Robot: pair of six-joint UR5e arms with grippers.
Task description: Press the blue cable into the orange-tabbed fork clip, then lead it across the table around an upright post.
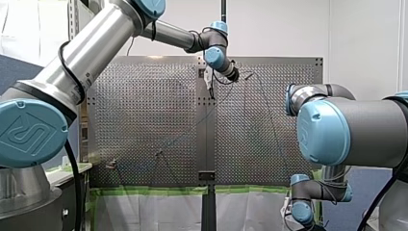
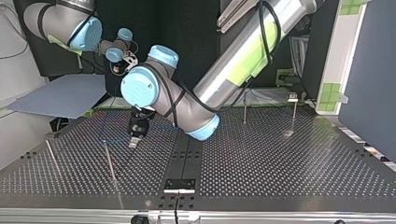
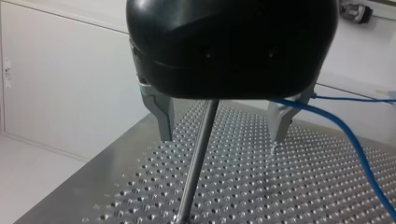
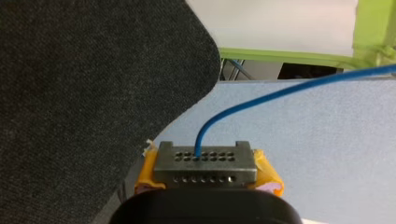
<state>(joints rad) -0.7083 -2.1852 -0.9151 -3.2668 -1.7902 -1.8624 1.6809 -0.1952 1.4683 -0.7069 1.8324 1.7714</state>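
Observation:
My left gripper (image 3: 222,135) hangs open just above the perforated table (image 2: 280,158), and a thin upright post (image 3: 196,158) stands between its metal fingers (image 3: 161,116). The blue cable (image 3: 348,133) runs past the outside of one finger without touching it. In the top view this gripper (image 2: 134,142) is left of the table's middle, beside a post (image 2: 110,163), with the cable (image 2: 112,138) lying next to it. My right gripper (image 4: 205,161), with yellow pads, is shut on the blue cable (image 4: 243,105), off the table's edge. A small clip (image 2: 292,97) stands at the far right.
Other upright posts stand at the top view's left (image 2: 51,156) and far right of middle (image 2: 244,109). A grey-blue board (image 2: 60,95) lies beyond the table's left corner. A dark upholstered surface (image 4: 84,93) fills the space beside my right gripper.

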